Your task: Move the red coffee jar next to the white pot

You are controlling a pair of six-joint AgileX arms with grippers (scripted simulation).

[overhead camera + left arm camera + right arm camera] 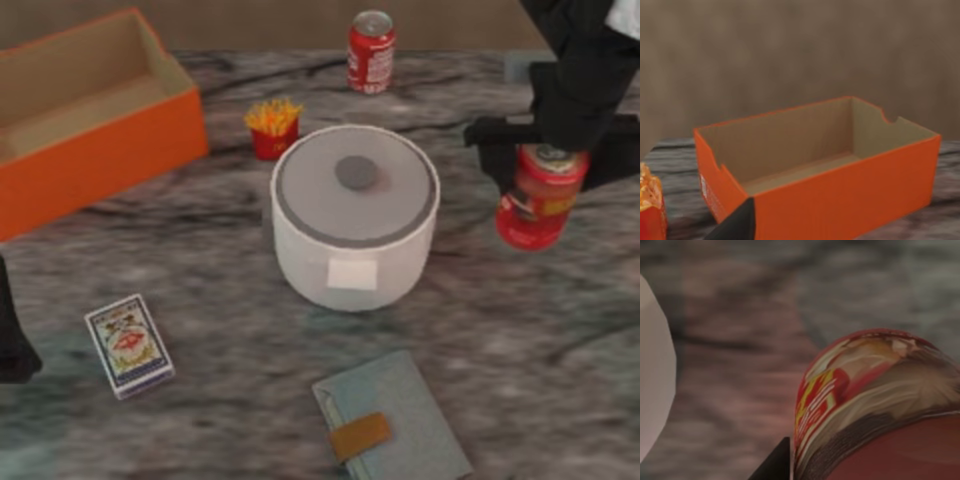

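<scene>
The red coffee jar (538, 200), with red lid, red-and-yellow label and wider red base, hangs tilted over the table's right side. My right gripper (553, 150) is shut on its lid end from above. In the right wrist view the jar (875, 405) fills the lower right of the frame, and one dark finger (776, 466) presses against its side. The white pot (352, 215), with its grey-rimmed lid and grey knob, stands at the table's middle, a short gap to the left of the jar. Its white wall (652, 370) shows at the edge of the right wrist view. My left arm (12, 340) is parked at the left edge.
An open orange box (85, 160) sits at the back left, seen also in the left wrist view (840, 195). A red soda can (371, 52) stands at the back, a red carton of fries (272, 128) just behind the pot. A card box (128, 345) and a grey-blue notebook (395, 420) lie in front.
</scene>
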